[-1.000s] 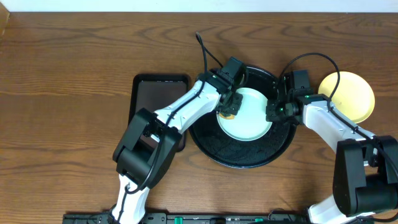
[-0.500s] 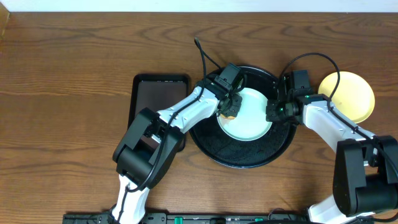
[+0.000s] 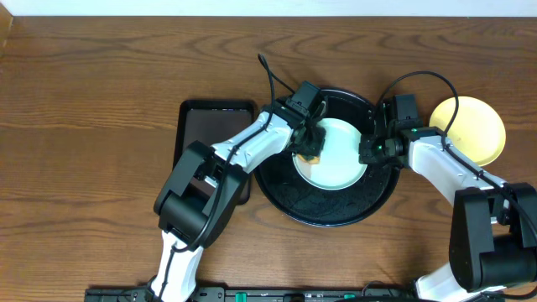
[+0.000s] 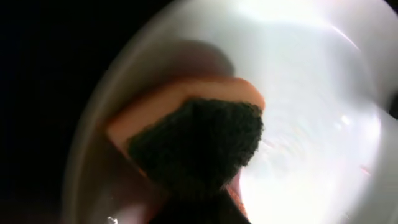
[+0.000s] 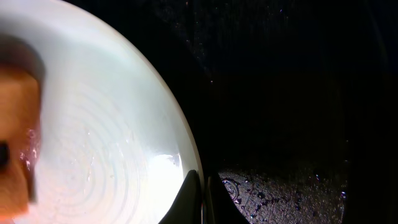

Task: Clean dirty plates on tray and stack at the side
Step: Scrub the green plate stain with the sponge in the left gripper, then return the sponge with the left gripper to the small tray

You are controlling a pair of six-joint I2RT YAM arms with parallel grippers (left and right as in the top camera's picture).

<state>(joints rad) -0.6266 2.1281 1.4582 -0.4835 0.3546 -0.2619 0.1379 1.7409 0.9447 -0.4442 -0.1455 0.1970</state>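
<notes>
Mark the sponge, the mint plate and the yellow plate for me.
sponge [image 4: 199,140], left wrist view, on its dark scouring face.
mint plate [image 3: 340,164], overhead view, on the bare middle of the dish.
yellow plate [image 3: 478,134], overhead view, on its centre.

A pale mint plate lies flat and face up in the middle of the round, glossy black tray (its surface glistens wet and shows faint concentric rings). A pale yellow plate rests face up on the wood just beside the tray's right rim.
</notes>
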